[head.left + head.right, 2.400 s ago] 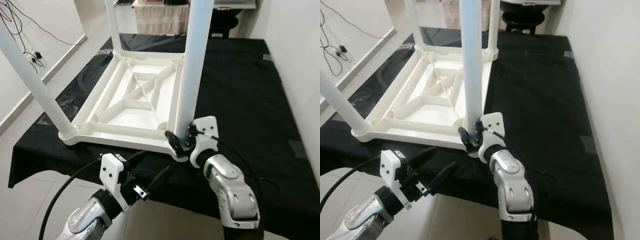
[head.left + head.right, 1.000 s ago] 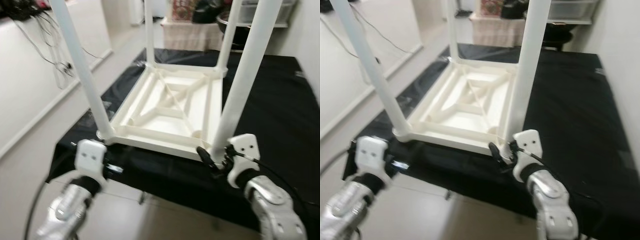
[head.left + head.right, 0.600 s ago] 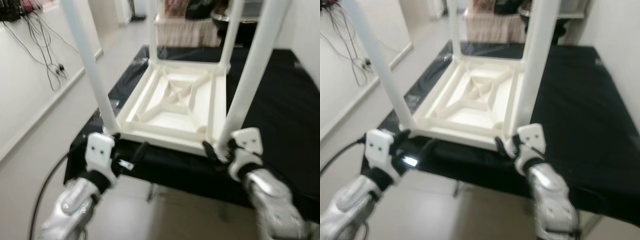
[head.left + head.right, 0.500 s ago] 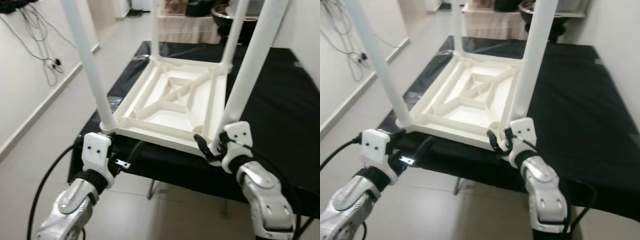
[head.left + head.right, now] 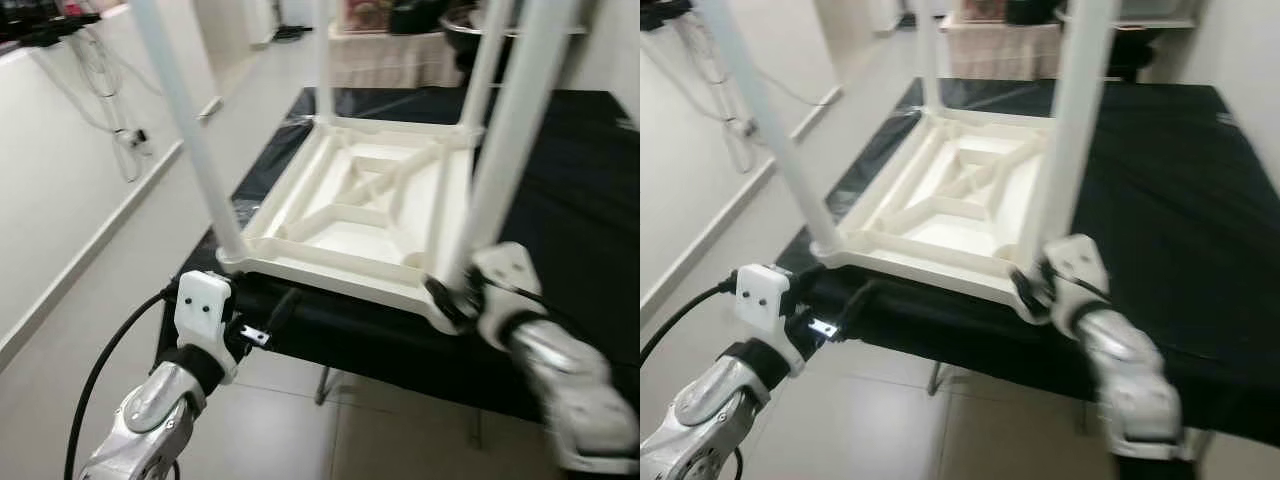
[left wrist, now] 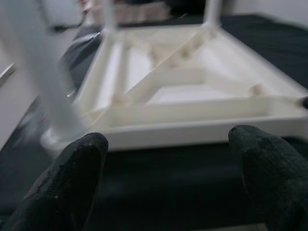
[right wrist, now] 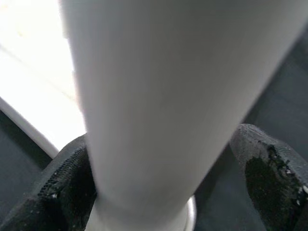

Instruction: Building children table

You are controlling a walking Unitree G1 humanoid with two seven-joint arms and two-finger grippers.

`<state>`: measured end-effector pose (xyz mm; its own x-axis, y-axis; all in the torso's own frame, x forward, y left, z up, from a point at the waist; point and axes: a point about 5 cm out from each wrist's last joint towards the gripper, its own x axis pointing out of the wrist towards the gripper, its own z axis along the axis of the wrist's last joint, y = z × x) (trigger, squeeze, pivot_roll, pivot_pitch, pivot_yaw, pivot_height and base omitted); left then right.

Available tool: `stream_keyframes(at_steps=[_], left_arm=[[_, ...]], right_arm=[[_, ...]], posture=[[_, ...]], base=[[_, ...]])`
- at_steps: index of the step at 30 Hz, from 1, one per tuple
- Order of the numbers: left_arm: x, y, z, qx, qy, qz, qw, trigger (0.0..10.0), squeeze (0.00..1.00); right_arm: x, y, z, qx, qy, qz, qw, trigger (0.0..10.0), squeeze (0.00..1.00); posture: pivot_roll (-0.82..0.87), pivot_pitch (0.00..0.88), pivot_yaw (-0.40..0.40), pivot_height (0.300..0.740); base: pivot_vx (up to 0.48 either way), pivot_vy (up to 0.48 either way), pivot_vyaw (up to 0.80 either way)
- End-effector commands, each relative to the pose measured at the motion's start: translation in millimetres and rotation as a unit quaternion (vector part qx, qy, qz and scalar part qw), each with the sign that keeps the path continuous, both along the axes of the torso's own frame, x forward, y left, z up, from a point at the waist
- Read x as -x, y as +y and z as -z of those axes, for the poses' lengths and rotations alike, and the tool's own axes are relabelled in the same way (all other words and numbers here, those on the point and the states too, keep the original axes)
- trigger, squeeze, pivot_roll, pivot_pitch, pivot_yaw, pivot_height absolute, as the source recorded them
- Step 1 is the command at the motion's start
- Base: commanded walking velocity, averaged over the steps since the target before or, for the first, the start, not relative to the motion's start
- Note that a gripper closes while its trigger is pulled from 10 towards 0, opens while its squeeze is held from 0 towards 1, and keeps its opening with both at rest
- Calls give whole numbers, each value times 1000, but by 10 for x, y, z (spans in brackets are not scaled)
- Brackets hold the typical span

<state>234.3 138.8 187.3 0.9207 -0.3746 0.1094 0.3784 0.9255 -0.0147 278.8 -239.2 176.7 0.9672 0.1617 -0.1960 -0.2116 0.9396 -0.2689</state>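
Black cloth covers the counter [image 5: 560, 190], where the upturned white children's table [image 5: 360, 205] lies with legs pointing up. Right hand [image 5: 1037, 285] is clenched around the near right leg [image 5: 1070, 130] at its base. Left hand [image 5: 262, 318] hovers released just below the near left corner.

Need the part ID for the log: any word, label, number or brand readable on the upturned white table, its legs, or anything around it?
None readable.
White table: bare plastic, no markings.
Leg with the right gripper fingers around it: blank.
Items on the far shelf: too blurred to read.
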Motion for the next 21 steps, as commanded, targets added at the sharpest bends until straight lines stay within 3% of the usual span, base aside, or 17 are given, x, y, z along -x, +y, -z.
stream_keyframes(at_steps=[1,3,5,6,7,9,11,12,13,15,17,18,19,21], left_arm=[[32,-16,17,-1,11,20,1000,10000,0],[32,-16,17,-1,11,20,1000,10000,0],[60,-73,44,1,20,49,999,10000,0],[60,-73,44,1,20,49,999,10000,0],[75,-108,56,0,24,65,998,10000,0],[75,-108,56,0,24,65,998,10000,0],[112,-161,86,-4,31,92,995,10000,0],[112,-161,86,-4,31,92,995,10000,0],[140,-174,109,-6,37,103,994,10000,0],[140,-174,109,-6,37,103,994,10000,0],[202,-188,166,-13,47,119,992,10000,0],[202,-188,166,-13,47,119,992,10000,0],[225,-191,191,-16,51,124,991,10000,0],[225,-191,191,-16,51,124,991,10000,0]], right_arm=[[131,22,-16,-12,17,-72,997,10000,0],[131,22,-16,-12,17,-72,997,10000,0],[306,66,-81,-22,29,-161,986,10000,0],[306,66,-81,-22,29,-161,986,10000,0],[367,107,-125,-27,23,-200,979,10000,0],[367,107,-125,-27,23,-200,979,10000,0],[460,196,-167,-41,27,-261,964,10000,0],[460,196,-167,-41,27,-261,964,10000,0],[528,227,-132,-39,52,-292,954,10000,0],[528,227,-132,-39,52,-292,954,10000,0],[664,214,-6,-3,119,-338,934,10000,0],[664,214,-6,-3,119,-338,934,10000,0],[732,186,56,11,159,-355,921,10000,0],[732,186,56,11,159,-355,921,10000,0]], posture=[[-27,145,55,740],[-27,145,55,740],[-37,139,61,740],[-37,139,61,740],[-40,137,61,740],[-40,137,61,740],[-38,133,59,740],[-38,133,59,740],[-36,133,56,740],[-36,133,56,740],[-32,128,48,740],[-32,128,48,740],[-31,125,48,740],[-31,125,48,740]], base=[[0,0,0],[0,0,0],[0,0,0],[0,0,0],[0,0,0],[0,0,0],[0,0,0],[0,0,0],[0,0,0],[0,0,0],[0,0,0],[0,0,0],[0,0,0],[0,0,0]])
